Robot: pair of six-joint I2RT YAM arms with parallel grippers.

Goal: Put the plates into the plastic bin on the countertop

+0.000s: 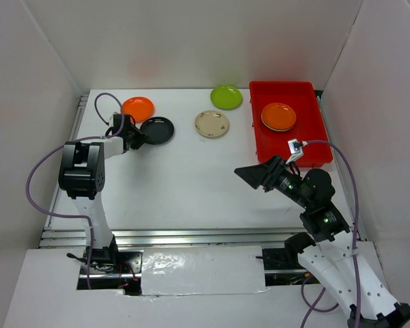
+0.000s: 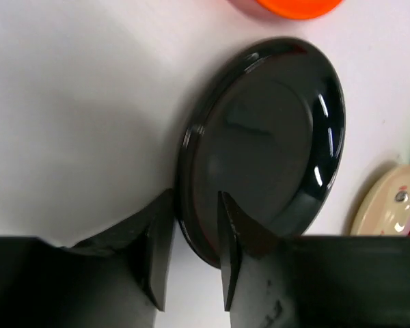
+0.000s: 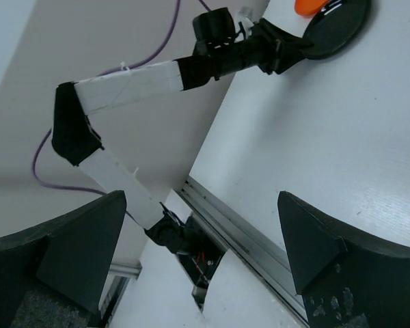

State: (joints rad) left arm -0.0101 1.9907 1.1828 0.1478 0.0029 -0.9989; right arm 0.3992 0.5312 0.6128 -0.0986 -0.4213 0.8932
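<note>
The countertop (image 1: 191,188) is flat, plain and white, with white walls around it. A ridged metal rail (image 1: 191,236) runs along its bottom edge in the top view.

On the right side sits the plastic bin (image 1: 313,147). It is bright red and smooth, shaped like a box with low walls. Inside it, near the top of the bin, lies one round shiny plate, the orange plate in the bin (image 1: 279,116). Its edge looks thick, and I cannot tell if another plate is under it. The rest of the bin floor is bare red.

Four more plates lie flat on the white top, all small, round and shallow. The lime green plate (image 1: 226,96) is just left of the bin. The cream plate (image 1: 212,124), with small marks on it, is below it. The black plate (image 1: 157,130) is glossy and catches the light. The second orange plate (image 1: 138,107) is at the upper left, just beside the black one.

The left gripper (image 2: 191,256) has dark, wedge-shaped fingers (image 2: 160,249). It is closing around the rim of the black plate, one finger outside the edge and one on top.

The right gripper (image 3: 201,198) hangs over bare table below the bin. Its two fingers are spread wide and hold nothing.
</note>
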